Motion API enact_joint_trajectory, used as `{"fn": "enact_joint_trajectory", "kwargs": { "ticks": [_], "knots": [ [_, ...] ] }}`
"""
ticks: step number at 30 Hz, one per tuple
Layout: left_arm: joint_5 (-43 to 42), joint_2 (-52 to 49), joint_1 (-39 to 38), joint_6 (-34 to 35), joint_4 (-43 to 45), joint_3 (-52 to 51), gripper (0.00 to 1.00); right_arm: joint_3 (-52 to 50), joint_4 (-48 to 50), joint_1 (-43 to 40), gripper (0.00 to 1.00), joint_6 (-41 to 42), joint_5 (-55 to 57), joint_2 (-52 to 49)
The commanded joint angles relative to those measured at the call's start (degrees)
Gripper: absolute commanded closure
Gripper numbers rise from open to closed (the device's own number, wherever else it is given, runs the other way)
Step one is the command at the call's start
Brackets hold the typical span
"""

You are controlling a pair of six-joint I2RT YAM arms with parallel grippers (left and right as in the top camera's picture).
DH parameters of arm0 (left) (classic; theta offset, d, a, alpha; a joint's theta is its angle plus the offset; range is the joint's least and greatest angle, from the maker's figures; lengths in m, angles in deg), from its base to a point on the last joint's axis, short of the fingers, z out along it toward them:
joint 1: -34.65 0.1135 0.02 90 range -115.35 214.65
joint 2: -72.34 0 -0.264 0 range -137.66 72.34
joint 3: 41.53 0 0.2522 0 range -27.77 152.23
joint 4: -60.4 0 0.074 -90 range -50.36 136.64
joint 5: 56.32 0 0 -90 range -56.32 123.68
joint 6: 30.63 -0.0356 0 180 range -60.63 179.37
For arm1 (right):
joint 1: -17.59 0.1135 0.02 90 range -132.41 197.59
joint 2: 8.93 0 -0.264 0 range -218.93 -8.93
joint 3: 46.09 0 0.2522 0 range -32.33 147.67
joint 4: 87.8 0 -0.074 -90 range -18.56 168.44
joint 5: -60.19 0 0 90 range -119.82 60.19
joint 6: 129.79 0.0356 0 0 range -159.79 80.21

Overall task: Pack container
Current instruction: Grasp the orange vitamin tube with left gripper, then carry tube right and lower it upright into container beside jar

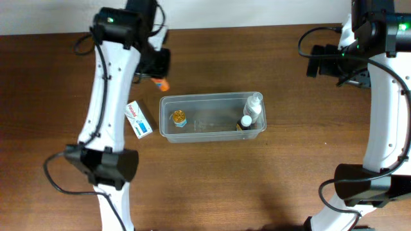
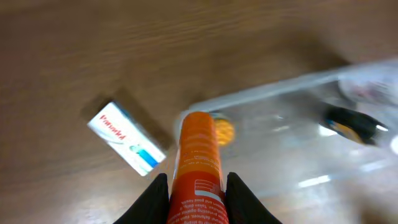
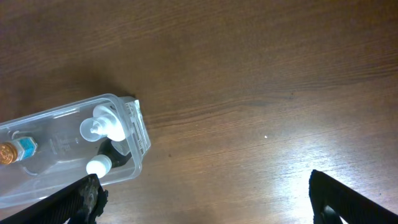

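Note:
The clear plastic container (image 1: 212, 131) lies at the table's middle; it also shows in the left wrist view (image 2: 292, 118) and the right wrist view (image 3: 62, 155). Inside it are a small gold-capped jar (image 1: 178, 118), a white pump bottle (image 1: 255, 106) and a dark bottle with a white cap (image 1: 245, 122). My left gripper (image 2: 196, 193) is shut on an orange tube (image 2: 198, 162) and holds it above the table, just behind the container's left end (image 1: 160, 83). My right gripper (image 3: 202, 199) is open and empty, high at the far right.
A white and blue box (image 1: 139, 119) lies flat on the table left of the container; it also shows in the left wrist view (image 2: 124, 138). Brown wooden table all around.

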Motion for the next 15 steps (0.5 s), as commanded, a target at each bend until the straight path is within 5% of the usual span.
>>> {"fn": "enact_joint_trajectory", "kwargs": {
  "ticks": [1, 15],
  "knots": [
    [-0.79, 5.92, -3.58, -0.85, -0.24, 1.27, 0.81, 0.39, -0.15, -0.17, 0.02, 0.42, -0.26, -0.09],
    [-0.81, 7.98, -14.47, -0.81, -0.24, -9.99, 0.8, 0.39, -0.15, -0.17, 0.02, 0.42, -0.28, -0.09]
  ]
}}
